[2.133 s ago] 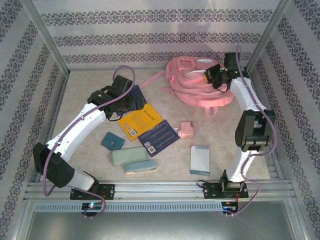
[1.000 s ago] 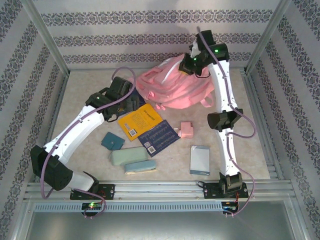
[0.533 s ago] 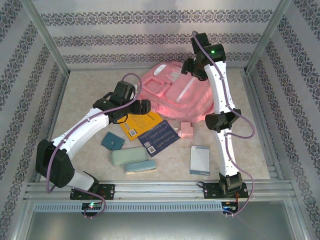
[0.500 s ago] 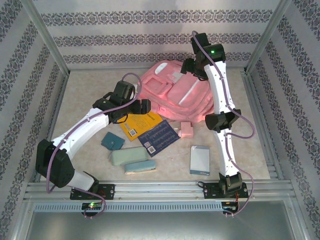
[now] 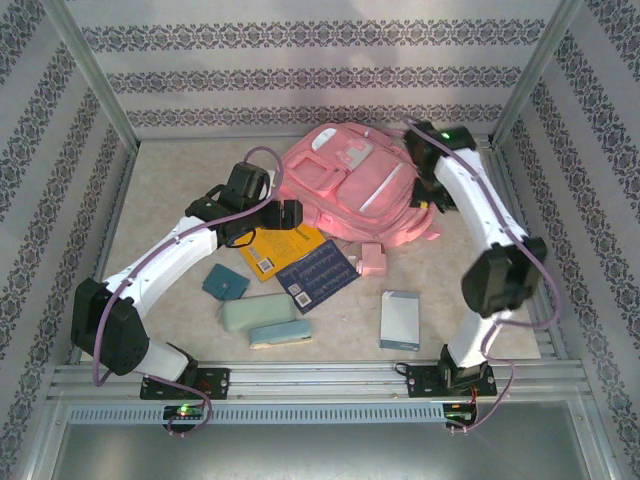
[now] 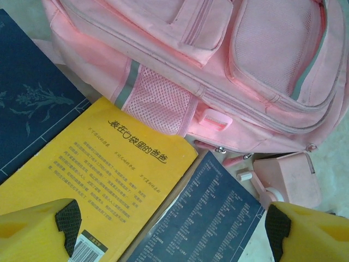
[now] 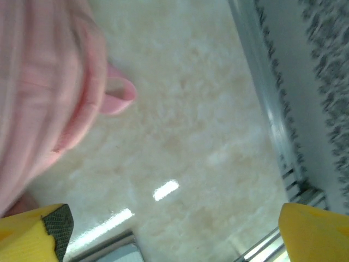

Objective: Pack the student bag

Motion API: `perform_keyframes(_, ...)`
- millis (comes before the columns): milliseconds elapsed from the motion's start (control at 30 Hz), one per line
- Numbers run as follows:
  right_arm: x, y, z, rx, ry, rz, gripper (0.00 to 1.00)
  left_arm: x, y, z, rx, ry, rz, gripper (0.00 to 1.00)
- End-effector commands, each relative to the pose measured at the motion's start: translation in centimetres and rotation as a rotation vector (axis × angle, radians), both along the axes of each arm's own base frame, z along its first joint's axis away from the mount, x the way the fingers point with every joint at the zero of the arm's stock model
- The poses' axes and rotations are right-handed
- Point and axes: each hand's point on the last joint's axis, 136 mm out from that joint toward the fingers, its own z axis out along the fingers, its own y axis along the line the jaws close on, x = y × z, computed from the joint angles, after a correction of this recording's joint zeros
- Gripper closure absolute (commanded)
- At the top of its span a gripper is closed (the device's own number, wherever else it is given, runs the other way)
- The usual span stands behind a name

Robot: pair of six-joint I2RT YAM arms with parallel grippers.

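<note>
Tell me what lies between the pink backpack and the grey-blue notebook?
A small pink box lies between the student bag and the notebook; the top view shows it.

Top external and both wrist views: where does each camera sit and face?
Top external: above, behind the bases, looking down on the table; both arms show.
Left wrist: looks down at the yellow book and student bag; left gripper below.
Right wrist: looks down at bare table beside the bag; right gripper below.
Shared: the student bag.
</note>
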Motion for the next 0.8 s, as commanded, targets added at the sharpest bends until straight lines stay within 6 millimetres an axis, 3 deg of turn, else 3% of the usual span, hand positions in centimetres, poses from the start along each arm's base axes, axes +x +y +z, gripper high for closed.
perform_keyframes(0, 3.5, 2.8, -1.2, 0.280, -0.237, 0.065, 0.08, -0.3, 0.1, -0.2, -0.006, -0.001, -0.026, 0.12)
perform_keyframes(200, 7.4, 7.0, -0.8, 0.642, -0.376, 0.186, 0.31, -0.9, -1.0, -0.9, -0.054, 0.032, -0.074, 0.14)
perform_keyframes(300, 8.3, 8.1, -1.9, 0.787, -0.432, 0.138, 0.33, -1.1, -1.3, -1.0, -0.070, 0.036, -0.089, 0.15)
perform_keyframes(533, 8.6, 3.9, -6.6, 0.836, -0.453, -0.077, 0.42, -1.5, -1.5, -1.5, -0.090, 0.061, -0.087, 0.17)
perform_keyframes(767, 10.3, 4.0, -10.1, 0.894, -0.416, -0.104, 0.50, -1.5, -1.6, -2.5, -0.097, 0.085, -0.082, 0.19)
